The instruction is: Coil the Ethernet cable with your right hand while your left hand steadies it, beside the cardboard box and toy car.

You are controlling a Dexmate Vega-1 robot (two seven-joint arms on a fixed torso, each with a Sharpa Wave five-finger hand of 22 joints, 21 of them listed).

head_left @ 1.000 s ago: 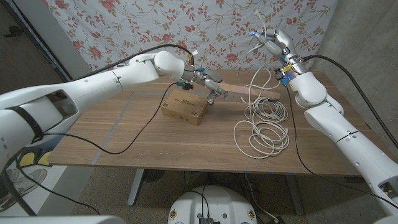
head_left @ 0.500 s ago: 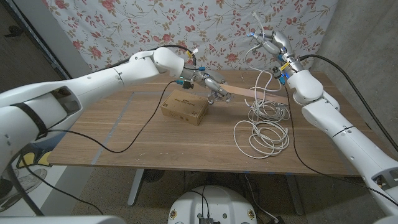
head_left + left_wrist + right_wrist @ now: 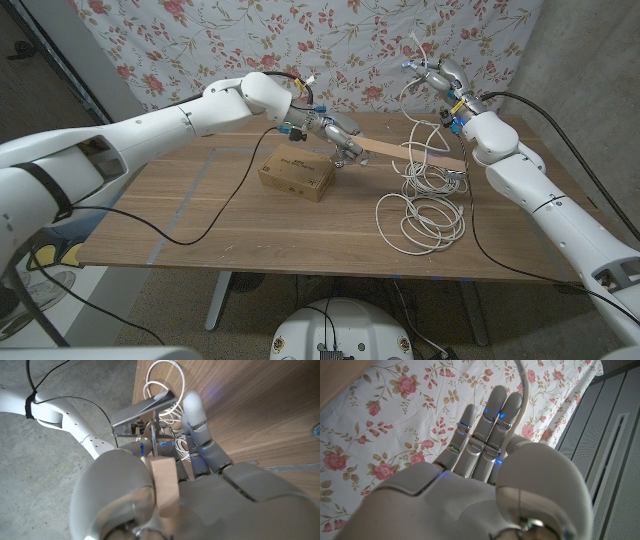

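The white Ethernet cable (image 3: 425,215) lies in loose loops on the right part of the wooden table (image 3: 180,215). My right hand (image 3: 437,72) is raised above the table's far edge and grips one end of the cable (image 3: 521,380), which hangs down to the pile. My left hand (image 3: 328,128) hovers just behind the cardboard box (image 3: 297,175) and grips a long wooden slat (image 3: 410,152). The slat reaches right, across the hanging strands. The left wrist view shows the slat (image 3: 165,485) in my left hand (image 3: 205,455), with cable loops (image 3: 165,380) beyond. I cannot make out the toy car.
A floral curtain (image 3: 200,40) hangs close behind the table. A thin black cable (image 3: 215,215) from my left arm droops over the table's left half. Another black cable (image 3: 478,240) runs along my right arm past the pile.
The wooden slat has swung right and down, so its far end now reaches past the hanging cable. My right hand has dropped slightly, still holding the cable end.
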